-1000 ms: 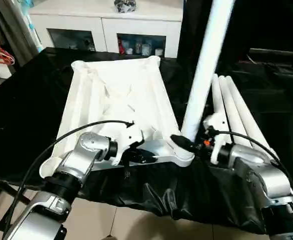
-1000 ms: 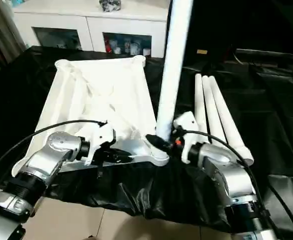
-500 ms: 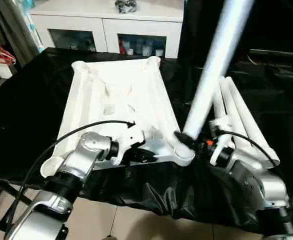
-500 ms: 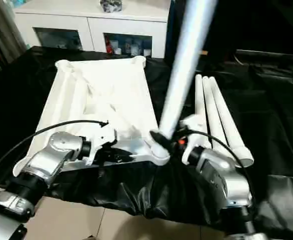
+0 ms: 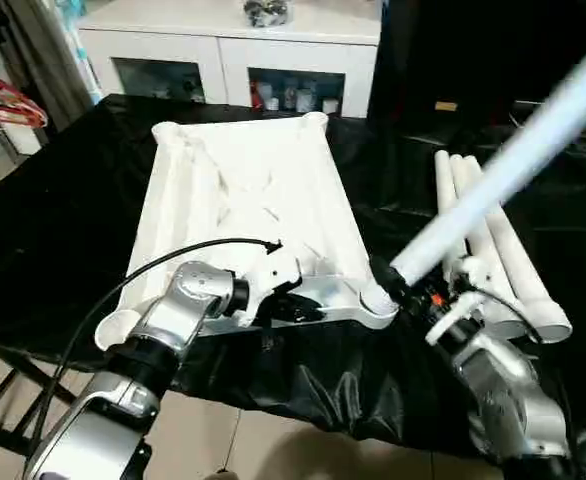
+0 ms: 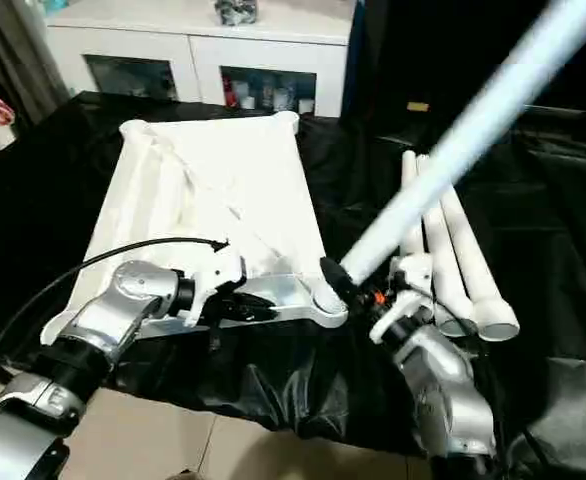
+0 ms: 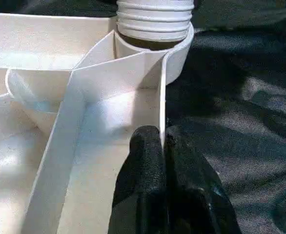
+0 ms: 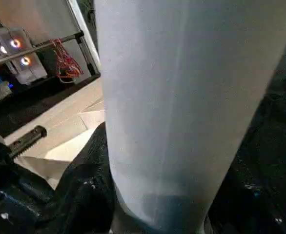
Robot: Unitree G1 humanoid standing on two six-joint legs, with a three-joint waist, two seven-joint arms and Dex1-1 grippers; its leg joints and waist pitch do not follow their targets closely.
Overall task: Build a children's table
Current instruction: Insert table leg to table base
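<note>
The white table top (image 5: 243, 190) lies upside down on the black cloth, ribs facing up. My left gripper (image 5: 308, 310) is shut on the thin wall (image 7: 160, 97) of the near rim, just short of the near right corner socket (image 5: 373, 305). My right gripper (image 5: 393, 283) is shut on a white leg (image 5: 503, 165) close to its lower end. That leg leans steeply up and to the right. Its ribbed end (image 7: 155, 19) sits at the mouth of the socket (image 7: 179, 53). The leg (image 8: 182, 97) stands close before the right wrist camera, with a black finger (image 8: 84, 190) beside it.
Three more white legs (image 5: 523, 290) lie side by side on the black cloth (image 5: 63, 200) right of the table top. A white glass-door cabinet (image 5: 223, 30) stands behind. A red wire object (image 5: 8, 100) hangs at the far left. Bare floor lies below the near edge.
The held leg has swung from nearly upright to a steep lean to the right, its lower end staying at the corner socket. The left gripper has kept its hold on the rim.
</note>
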